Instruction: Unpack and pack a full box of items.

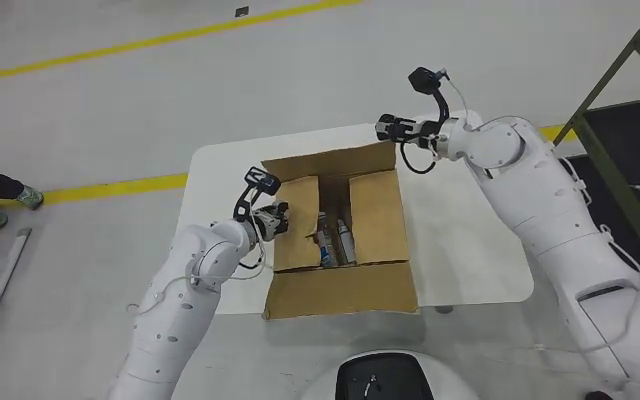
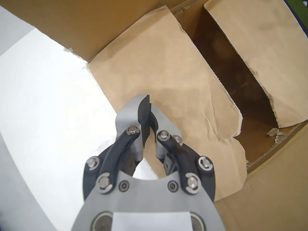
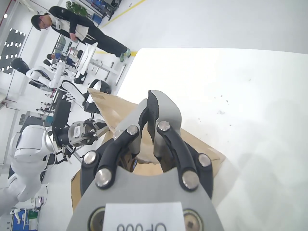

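The box (image 1: pixel 340 292) sits on the middle of the white table (image 1: pixel 470 250), its opening facing up. Its long axis runs left to right across the table in front of the robot.

Flaps:
- The far flap (image 1: pixel 330 160) and the near flap (image 1: pixel 345 285) are folded outward.
- The left side flap (image 1: pixel 297 225) and the right side flap (image 1: pixel 378 218) lean in over the opening.
- A dark gap between the side flaps runs from the far wall to the near wall.

Contents: bottles (image 1: pixel 335 240) show in the gap, their long axes lying along it. Whether they stand or lie flat cannot be told.

Left gripper (image 2: pixel 147 117): positioned over the outer edge of the left side flap, where the box wall meets the table. The fingers are clenched, pads pressed together, with nothing visible between them.

Right gripper (image 3: pixel 150 111): positioned at the far right corner of the box, at the right end of the far flap. The fingertips are closed together above the cardboard. Whether they pinch the flap edge cannot be told.

The two grippers are well apart, at opposite sides of the box.
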